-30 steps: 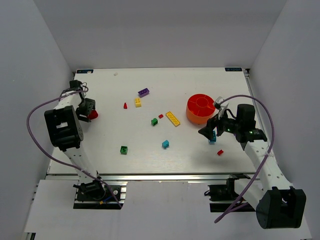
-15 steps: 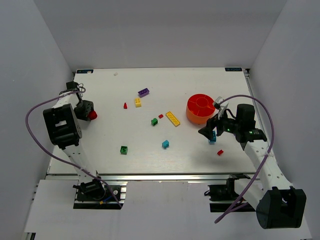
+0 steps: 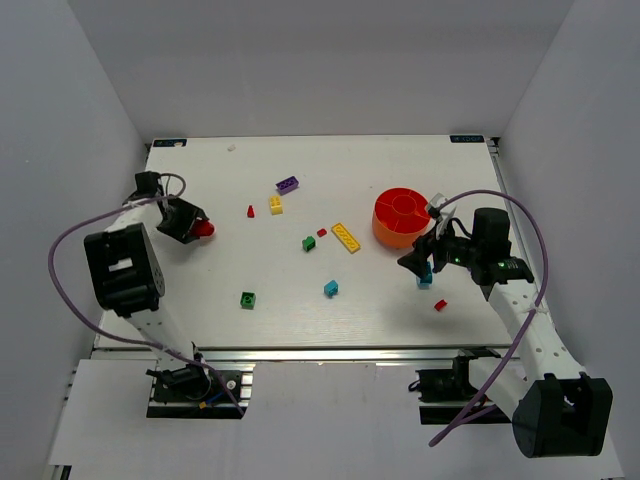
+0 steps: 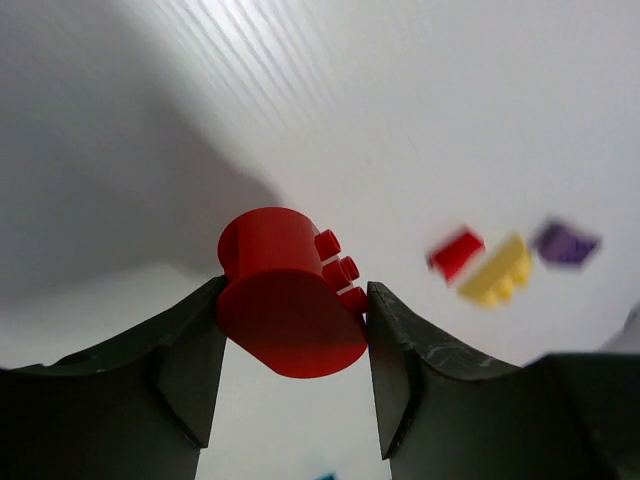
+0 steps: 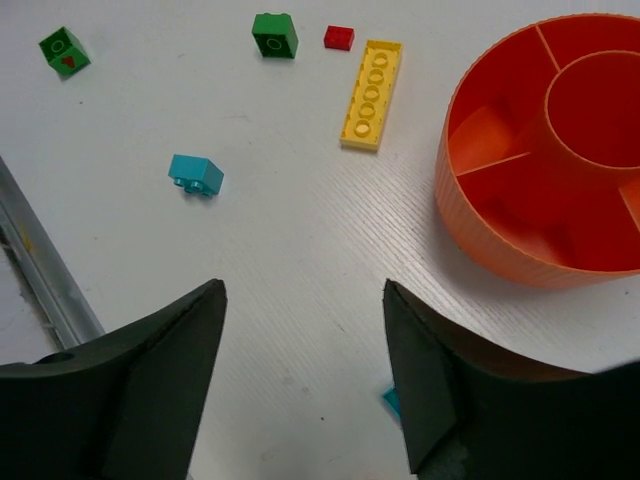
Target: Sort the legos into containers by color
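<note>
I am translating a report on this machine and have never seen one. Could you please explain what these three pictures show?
These are two robot arms bolted at the near edge of a white table. The overhead picture looks down from above and behind them. The other two come from a camera on each wrist, so the dark shapes at the bottom belong to that arm's end effector. Small toy bricks lie scattered on the table, among them a long yellow plate, a green brick, a teal brick and a purple brick. The round orange bowl with inner dividers is where they get sorted by colour. The left end effector grips a rounded red brick. The right end effector stands open near the bowl, holding nothing.
</note>
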Controlling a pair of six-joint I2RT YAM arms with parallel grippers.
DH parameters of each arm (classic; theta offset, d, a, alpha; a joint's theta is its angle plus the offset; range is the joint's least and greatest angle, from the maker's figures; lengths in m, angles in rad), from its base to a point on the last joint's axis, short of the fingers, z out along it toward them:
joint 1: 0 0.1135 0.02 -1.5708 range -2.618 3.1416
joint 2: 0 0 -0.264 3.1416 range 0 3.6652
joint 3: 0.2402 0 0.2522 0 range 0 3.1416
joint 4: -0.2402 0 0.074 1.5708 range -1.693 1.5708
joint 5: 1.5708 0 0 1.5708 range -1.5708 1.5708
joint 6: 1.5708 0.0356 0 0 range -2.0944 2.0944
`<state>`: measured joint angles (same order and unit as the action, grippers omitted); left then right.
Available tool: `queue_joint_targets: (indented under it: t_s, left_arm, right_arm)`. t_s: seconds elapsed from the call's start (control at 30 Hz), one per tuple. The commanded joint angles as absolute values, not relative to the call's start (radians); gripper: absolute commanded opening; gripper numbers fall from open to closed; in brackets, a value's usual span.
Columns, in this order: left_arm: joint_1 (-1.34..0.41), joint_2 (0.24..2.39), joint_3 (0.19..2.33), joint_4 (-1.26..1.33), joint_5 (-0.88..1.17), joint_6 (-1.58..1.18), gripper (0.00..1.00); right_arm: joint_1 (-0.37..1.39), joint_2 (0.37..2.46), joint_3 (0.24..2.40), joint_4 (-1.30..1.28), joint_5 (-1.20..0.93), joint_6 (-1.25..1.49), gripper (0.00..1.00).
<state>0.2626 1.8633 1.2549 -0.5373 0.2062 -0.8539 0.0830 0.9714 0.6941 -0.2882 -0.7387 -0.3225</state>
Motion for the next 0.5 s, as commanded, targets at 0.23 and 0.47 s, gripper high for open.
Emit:
queue_joint_targets:
  t_s: [0.23, 0.47]
  left_arm:
    - [0.068, 1.37, 0.989, -0.084, 0.696, -0.583, 0.0]
    - [-0.122, 1.203, 0.824, 0.162, 0.942, -0.46, 0.0]
  right_arm:
    - [0.089, 0.992, 0.712, -0.268, -0.897, -0.353, 0.32]
    - [0.101, 1.127, 0.868, -0.294, -1.064, -0.224, 0.38]
